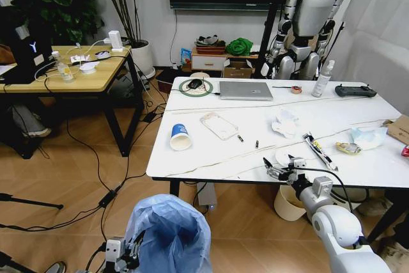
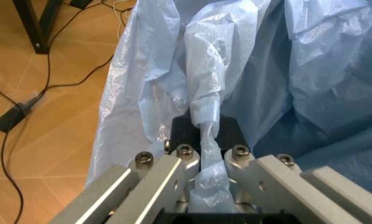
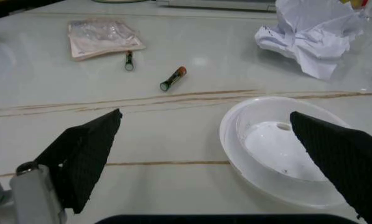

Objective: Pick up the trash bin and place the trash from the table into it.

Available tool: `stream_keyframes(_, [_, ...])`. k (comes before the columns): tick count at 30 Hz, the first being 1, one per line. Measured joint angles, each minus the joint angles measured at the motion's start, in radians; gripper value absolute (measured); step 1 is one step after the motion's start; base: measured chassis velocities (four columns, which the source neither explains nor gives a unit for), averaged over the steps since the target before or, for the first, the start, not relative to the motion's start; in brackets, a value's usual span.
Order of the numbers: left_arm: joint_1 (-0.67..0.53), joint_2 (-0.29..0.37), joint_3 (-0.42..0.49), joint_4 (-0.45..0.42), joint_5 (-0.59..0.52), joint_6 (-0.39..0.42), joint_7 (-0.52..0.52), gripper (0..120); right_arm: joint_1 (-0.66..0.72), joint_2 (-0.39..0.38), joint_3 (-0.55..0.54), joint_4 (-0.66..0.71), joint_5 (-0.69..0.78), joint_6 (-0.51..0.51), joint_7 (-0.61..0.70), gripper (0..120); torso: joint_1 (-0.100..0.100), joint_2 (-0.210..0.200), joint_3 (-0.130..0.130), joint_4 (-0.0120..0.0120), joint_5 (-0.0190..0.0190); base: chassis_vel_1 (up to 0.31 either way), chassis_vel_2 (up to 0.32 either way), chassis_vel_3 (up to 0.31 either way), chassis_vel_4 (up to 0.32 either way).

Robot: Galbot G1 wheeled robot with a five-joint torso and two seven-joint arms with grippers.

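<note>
The trash bin (image 1: 167,231) wears crinkly, thin translucent pale-blue plastic, pinched in the left gripper (image 2: 202,161) between black finger pads. Beneath the right gripper (image 3: 204,154), with its matt black textured pads, lies the table (image 3: 173,126), glossy and marble-like, with crumpled white paper (image 3: 310,35) beyond.

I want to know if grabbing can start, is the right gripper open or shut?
Open: the right gripper has both black pads spread wide above the table.

One cup (image 1: 181,137), perhaps two tissues (image 1: 284,123).
</note>
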Motion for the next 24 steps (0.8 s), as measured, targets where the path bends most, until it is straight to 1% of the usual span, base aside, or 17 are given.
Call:
stream_keyframes(9, [-0.001,-0.005,0.0,0.002,-0.001,-0.001,0.0,0,0.025,-0.001,-0.005,-0.038,-0.013,0.008,-0.001,100,0.0,0.0,0.0,0.0001,0.0,0.0,0.0,0.0,0.0])
stream_keyframes(11, [-0.003,-0.005,0.001,0.005,-0.002,-0.001,0.0,0,0.028,-0.006,-0.004,-0.051,-0.018,0.01,-0.001,98,0.0,0.0,0.0,0.0001,0.0,0.0,0.0,0.0,0.0])
stream_keyframes(13, [-0.005,-0.005,0.002,0.006,-0.004,-0.001,0.0,0,0.027,-0.018,-0.002,-0.061,-0.024,0.01,-0.001,90,0.0,0.0,0.0,0.0,0.0,0.0,0.0,0.0,0.0])
stream_keyframes(14, [-0.005,-0.005,0.002,0.006,-0.004,-0.001,0.0,0,0.027,-0.018,-0.002,-0.061,-0.024,0.01,-0.001,90,0.0,0.0,0.0,0.0,0.0,0.0,0.0,0.0,0.0])
stream_keyframes(16, [-0.006,-0.003,0.003,0.006,-0.005,-0.001,0.0,0,0.023,-0.033,-0.001,-0.061,-0.032,0.007,-0.001,82,0.0,0.0,0.0,0.0,0.0,0.0,0.0,0.0,0.0])
stream_keyframes(17, [-0.006,-0.003,0.003,0.006,-0.005,-0.001,0.0,0,0.022,-0.038,-0.001,-0.06,-0.032,0.004,-0.001,81,0.0,0.0,0.0,0.0,0.0,0.0,0.0,0.0,0.0])
stream_keyframes(18, [-0.006,-0.002,0.003,0.006,-0.005,-0.001,0.0,0,0.017,-0.049,0.001,-0.053,-0.031,-0.008,0.002,74,0.0,0.0,0.0,0.0,0.0001,0.0,0.0,0.0,0.0])
stream_keyframes(20, [-0.006,-0.002,0.003,0.006,-0.006,-0.001,0.0,0,0.006,-0.063,0.002,-0.031,-0.026,-0.031,0.006,66,0.0,0.0,0.0,0.0,-0.0001,0.0,0.0,0.0,0.0])
stream_keyframes(21, [-0.006,-0.002,0.003,0.006,-0.006,-0.001,0.0,0,0.006,-0.063,0.002,-0.031,-0.026,-0.031,0.006,66,0.0,0.0,0.0,0.0,-0.0001,0.0,0.0,0.0,0.0])
stream_keyframes(22, [-0.006,-0.003,0.004,0.008,-0.006,-0.001,0.0,0,-0.001,-0.069,0.002,-0.017,-0.028,-0.042,0.008,61,0.0,0.0,0.0,0.0,-0.0003,0.0,0.0,0.0,0.0])
stream_keyframes(23, [-0.006,-0.003,0.004,0.008,-0.006,-0.001,0.0,0,-0.004,-0.071,0.002,-0.014,-0.03,-0.044,0.009,59,0.0,0.0,0.0,-0.0001,-0.0002,0.0,0.0,0.0,0.0])
stream_keyframes(24, [-0.006,-0.004,0.006,0.009,-0.006,-0.001,0.0,0,-0.007,-0.073,0.002,-0.008,-0.033,-0.047,0.01,52,0.0,0.0,0.0,0.0,-0.0001,0.0,0.0,0.0,0.0])
